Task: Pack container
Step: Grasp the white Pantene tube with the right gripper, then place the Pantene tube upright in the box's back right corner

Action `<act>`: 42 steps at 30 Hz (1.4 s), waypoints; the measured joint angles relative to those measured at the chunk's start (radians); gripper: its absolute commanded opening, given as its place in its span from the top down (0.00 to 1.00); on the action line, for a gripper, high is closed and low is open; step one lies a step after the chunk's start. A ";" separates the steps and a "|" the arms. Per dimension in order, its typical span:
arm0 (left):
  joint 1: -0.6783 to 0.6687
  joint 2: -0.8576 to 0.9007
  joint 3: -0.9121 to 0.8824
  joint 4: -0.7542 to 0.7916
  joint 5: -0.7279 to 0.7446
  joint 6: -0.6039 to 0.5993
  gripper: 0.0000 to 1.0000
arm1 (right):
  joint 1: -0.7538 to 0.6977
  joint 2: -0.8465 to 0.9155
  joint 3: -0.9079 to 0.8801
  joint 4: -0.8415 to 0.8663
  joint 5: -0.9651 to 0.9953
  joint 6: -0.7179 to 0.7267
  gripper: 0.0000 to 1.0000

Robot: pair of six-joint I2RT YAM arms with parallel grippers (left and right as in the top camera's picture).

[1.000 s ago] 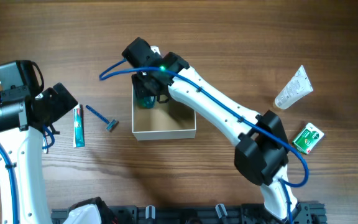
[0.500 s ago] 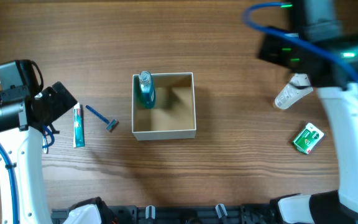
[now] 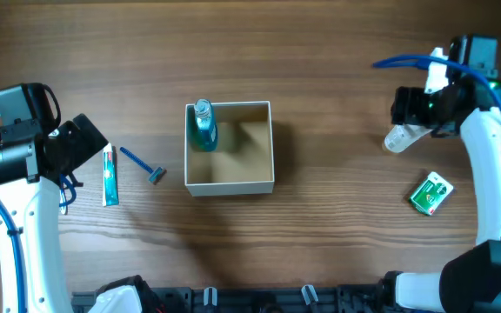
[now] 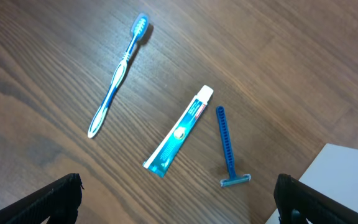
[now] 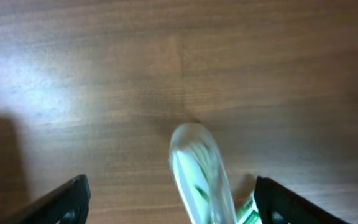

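Brown wood-grain table (image 3: 320,52) bears the white-walled container (image 3: 230,185) near its middle.

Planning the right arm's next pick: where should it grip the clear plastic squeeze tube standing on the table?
Probably across the mid-body of the clear plastic squeeze tube, coming straight down: it stands upright on the wooden table, and the open right gripper is nearing it.

Container (image 4: 357,167) cut off at corner; clear tube (image 5: 197,168) blurred (label unreadable)
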 measured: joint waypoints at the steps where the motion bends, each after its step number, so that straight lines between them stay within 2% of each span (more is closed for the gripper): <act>1: 0.000 0.000 0.000 -0.001 0.000 0.000 0.00 | 0.000 0.000 -0.018 0.022 -0.003 -0.010 0.33; 2: 0.000 0.000 0.000 -0.001 0.000 0.000 0.00 | 0.000 0.000 -0.041 0.039 -0.005 -0.018 0.48; 5: 0.000 0.000 0.000 -0.001 0.000 0.000 0.00 | -0.003 -0.002 -0.060 0.055 -0.003 -0.037 0.69; 9: 0.000 0.000 0.000 -0.001 0.000 0.000 0.00 | -0.003 -0.002 -0.065 0.066 0.000 -0.042 0.86; 11: 0.000 0.000 0.000 -0.001 0.000 0.000 0.00 | -0.003 -0.002 -0.066 0.068 0.001 -0.042 0.90; 12: 0.000 0.000 0.000 -0.001 0.000 0.000 0.00 | -0.003 -0.002 -0.066 0.068 0.001 -0.043 0.95; 17: 0.000 0.000 0.000 -0.002 0.000 0.000 0.00 | -0.002 -0.002 -0.062 0.050 0.001 -0.032 0.96; 20: 0.000 0.000 0.000 -0.003 0.000 0.000 0.00 | 0.072 -0.006 -0.015 -0.080 -0.003 0.013 0.96; 24: 0.000 0.000 0.001 -0.005 0.000 0.000 0.00 | 0.366 -0.039 0.244 -0.184 0.021 0.152 0.96; 25: 0.000 0.000 0.001 -0.004 0.000 0.000 0.00 | 0.505 -0.053 0.346 -0.175 0.067 0.212 0.96; 28: 0.000 0.000 0.001 -0.004 0.000 0.000 0.00 | 0.759 -0.080 0.415 -0.129 0.130 0.346 0.96; 30: 0.000 0.000 0.001 -0.006 0.000 0.000 0.00 | 0.868 -0.039 0.416 -0.124 0.164 0.455 0.96; 34: 0.000 0.000 0.001 -0.007 0.000 0.000 0.00 | 0.901 0.168 0.415 -0.117 0.201 0.620 0.96; 35: 0.000 0.000 0.001 -0.007 0.000 0.000 0.00 | 0.898 0.244 0.414 -0.097 0.214 0.643 0.96; 39: 0.000 0.000 0.001 -0.007 0.000 0.000 0.00 | 0.849 0.363 0.414 -0.016 0.241 0.667 0.96; 40: 0.000 0.000 0.001 -0.007 0.000 0.000 0.00 | 0.832 0.389 0.414 -0.011 0.246 0.667 0.94; 41: 0.000 0.000 0.001 -0.007 0.000 0.000 0.00 | 0.825 0.401 0.416 0.006 0.254 0.667 0.87; 42: 0.000 0.000 0.001 -0.007 0.000 0.000 0.00 | 0.822 0.404 0.416 0.009 0.256 0.666 0.64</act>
